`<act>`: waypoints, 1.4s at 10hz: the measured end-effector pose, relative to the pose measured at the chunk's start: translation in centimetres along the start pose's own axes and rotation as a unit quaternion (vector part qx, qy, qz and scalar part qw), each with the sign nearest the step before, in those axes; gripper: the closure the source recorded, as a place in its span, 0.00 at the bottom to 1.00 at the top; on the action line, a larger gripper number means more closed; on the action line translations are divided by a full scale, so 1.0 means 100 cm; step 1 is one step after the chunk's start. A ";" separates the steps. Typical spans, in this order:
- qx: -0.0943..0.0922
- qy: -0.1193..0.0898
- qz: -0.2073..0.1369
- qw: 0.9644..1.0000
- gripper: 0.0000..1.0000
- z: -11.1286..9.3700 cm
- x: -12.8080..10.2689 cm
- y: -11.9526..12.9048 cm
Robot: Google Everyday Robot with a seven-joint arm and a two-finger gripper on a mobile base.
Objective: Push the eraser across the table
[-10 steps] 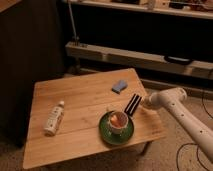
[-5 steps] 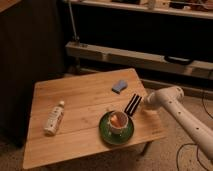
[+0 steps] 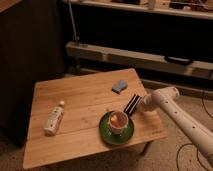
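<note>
The eraser (image 3: 132, 105), a small black oblong block with a pale stripe, lies on the right part of the bamboo-coloured table (image 3: 80, 102), just above and right of the cup. My gripper (image 3: 142, 104), at the end of the white arm coming in from the lower right, sits right beside the eraser's right side, at or very close to touching it.
A cup (image 3: 118, 121) stands on a green saucer (image 3: 116, 131) just in front of the eraser. A light-blue pad (image 3: 119, 86) lies behind it. A white bottle (image 3: 54, 117) lies on the table's left. A long pale bench or shelf (image 3: 140, 57) runs behind the table.
The gripper has edged slightly left toward the eraser. The eraser's place looks about the same.
</note>
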 end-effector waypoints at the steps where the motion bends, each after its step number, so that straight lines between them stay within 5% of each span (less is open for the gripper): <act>1: 0.002 -0.004 -0.010 1.000 0.96 0.005 -0.007 -0.011; 6: 0.005 0.000 -0.040 0.999 0.96 0.024 -0.023 -0.058; 14: 0.014 0.022 -0.042 0.999 0.96 0.040 -0.024 -0.117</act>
